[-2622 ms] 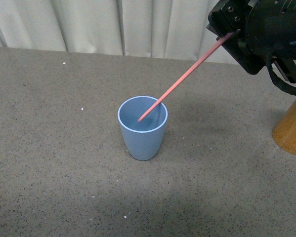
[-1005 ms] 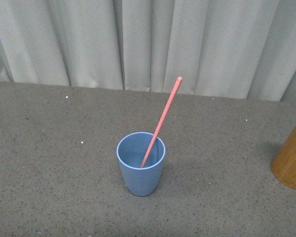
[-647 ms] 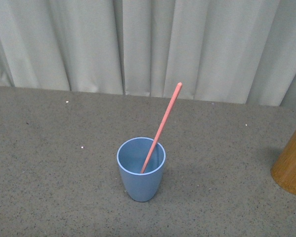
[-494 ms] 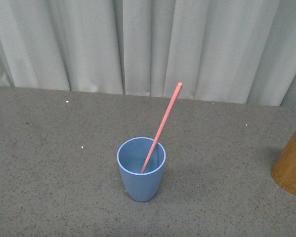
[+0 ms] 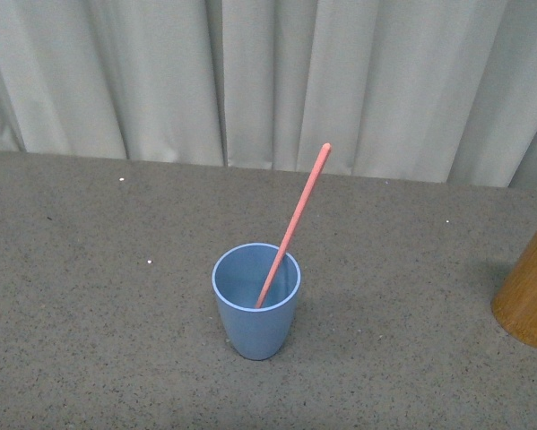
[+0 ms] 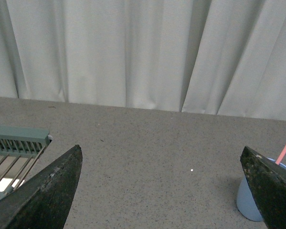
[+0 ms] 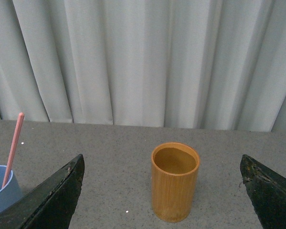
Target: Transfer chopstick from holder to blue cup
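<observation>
A light blue cup (image 5: 256,305) stands upright on the grey table, with one salmon-pink chopstick (image 5: 294,223) leaning in it, its top tilted right. The orange-brown wooden holder (image 5: 530,288) sits at the right edge of the front view; the right wrist view shows the holder (image 7: 174,182) upright with nothing sticking out. My right gripper (image 7: 162,188) is open, its dark fingers (image 7: 52,198) wide on either side of the holder and back from it. My left gripper (image 6: 162,191) is open over bare table, the cup (image 6: 251,202) beside one finger. Neither gripper shows in the front view.
Pale pleated curtains (image 5: 268,81) close off the far edge of the table. A green wire rack (image 6: 14,157) lies at the side of the left wrist view. The speckled grey tabletop (image 5: 98,296) spreads around the cup.
The right gripper, which held the chopstick over the cup 2.6 s ago, has let it go and left the front view. The chopstick rests in the cup. The view shifts slightly.
</observation>
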